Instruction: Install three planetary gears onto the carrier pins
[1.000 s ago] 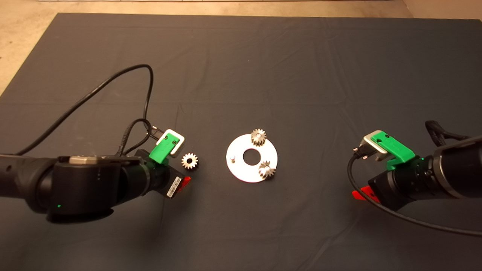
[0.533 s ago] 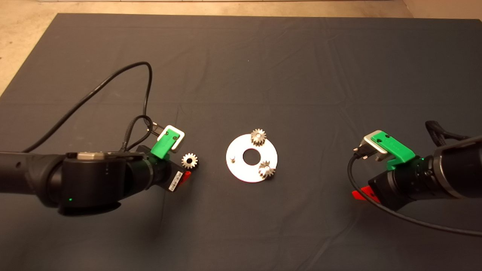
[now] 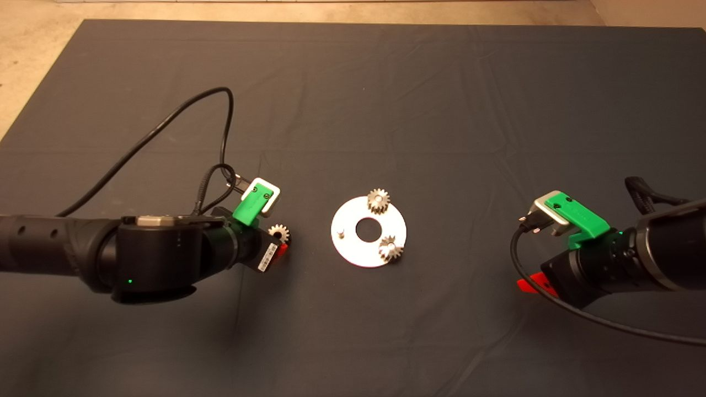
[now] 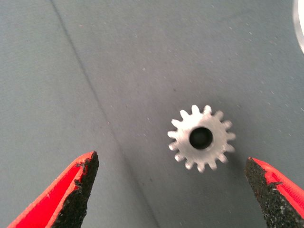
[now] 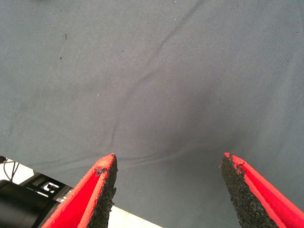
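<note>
One loose gear lies flat below and just beyond the left end effector's spread fingers; right end effector released, parked.

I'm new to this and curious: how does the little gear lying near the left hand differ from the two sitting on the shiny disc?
The loose gear lies flat on the mat, its centre hole empty; the two mounted gears sit on the disc, each on a pin. The loose gear lies below and just beyond the left hand's open fingers; the mounted gears have no hand nearby. All three look alike: small, silvery, toothed.
</note>
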Tool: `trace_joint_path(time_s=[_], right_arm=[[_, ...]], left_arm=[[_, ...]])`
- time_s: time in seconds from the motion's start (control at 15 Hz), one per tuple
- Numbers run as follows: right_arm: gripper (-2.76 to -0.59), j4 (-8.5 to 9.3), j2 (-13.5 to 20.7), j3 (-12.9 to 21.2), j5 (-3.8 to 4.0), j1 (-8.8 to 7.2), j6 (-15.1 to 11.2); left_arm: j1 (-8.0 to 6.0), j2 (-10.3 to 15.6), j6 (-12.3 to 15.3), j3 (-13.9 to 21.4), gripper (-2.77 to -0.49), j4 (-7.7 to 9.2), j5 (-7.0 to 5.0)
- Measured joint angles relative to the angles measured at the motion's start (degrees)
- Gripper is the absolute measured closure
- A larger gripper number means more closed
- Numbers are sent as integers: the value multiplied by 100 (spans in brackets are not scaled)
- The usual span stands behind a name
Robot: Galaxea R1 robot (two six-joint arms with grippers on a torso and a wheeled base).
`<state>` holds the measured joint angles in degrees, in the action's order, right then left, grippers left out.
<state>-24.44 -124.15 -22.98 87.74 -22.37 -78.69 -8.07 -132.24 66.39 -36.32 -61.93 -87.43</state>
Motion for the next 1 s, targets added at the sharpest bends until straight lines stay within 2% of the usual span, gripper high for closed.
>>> trace_joint_path(time_s=[0.2, 0.27, 0.4, 0.53, 0.6, 0.73, 1.0], right_arm=[[-161, 0, 6, 0, 2, 0, 2], [-161, 0, 4, 0, 0, 0, 5], [-161, 0, 6, 0, -2, 0, 5], [-161, 0, 22, 0, -4, 0, 24], [-161, 0, 23, 0, -2, 0, 35], [-161, 0, 37, 0, 0, 0, 44], [-161, 0, 76, 0, 0, 0, 63]], left_arm=[[165, -30, 31, -11, -219, -41, 0], [190, -44, 73, -11, -219, -57, 3], [188, -44, 194, -11, -219, -234, 0], [193, -48, 218, -11, -219, -279, 0], [241, -56, 218, -11, -219, -306, -1], [363, -104, 218, -14, -219, -304, 3], [378, -161, 218, -33, -219, -306, 3]])
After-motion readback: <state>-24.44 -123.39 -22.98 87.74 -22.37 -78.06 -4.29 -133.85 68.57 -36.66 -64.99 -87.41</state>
